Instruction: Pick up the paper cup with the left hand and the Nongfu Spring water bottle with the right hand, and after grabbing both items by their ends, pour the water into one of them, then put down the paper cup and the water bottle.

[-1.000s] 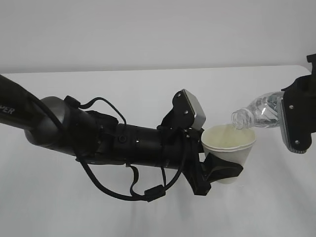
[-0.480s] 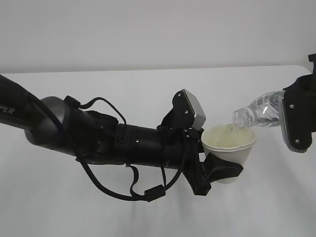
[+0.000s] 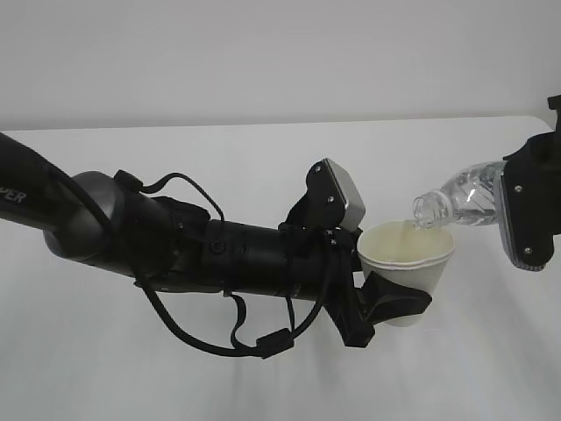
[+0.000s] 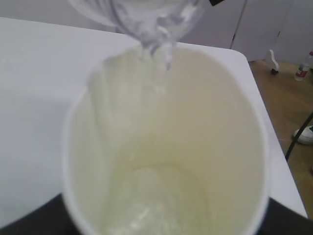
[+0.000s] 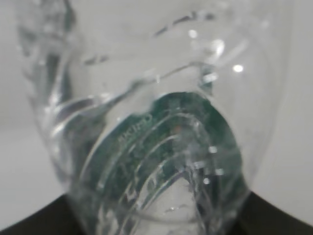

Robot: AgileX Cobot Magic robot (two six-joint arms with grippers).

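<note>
White surface (image 3: 263, 386) fills the lower frame, bare around the arms. Right of centre, the left tool (image 3: 386, 303) is clenched around the lower part of the paper cup (image 3: 405, 254), held above the surface, rim slightly squashed. At the right edge, the right tool (image 3: 526, 215) grasps the Nongfu Spring water bottle (image 3: 460, 197) by its base, tilted, mouth over the rim. In the left wrist view, water (image 4: 161, 54) falls into the cup.

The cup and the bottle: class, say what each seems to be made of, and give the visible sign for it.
The paper cup: seemingly paper, matte white outside, cream inside; its rim is squeezed out of round in the left hand. The water bottle: likely thin clear plastic, glossy; see-through ribbed wall with bright glints.
</note>
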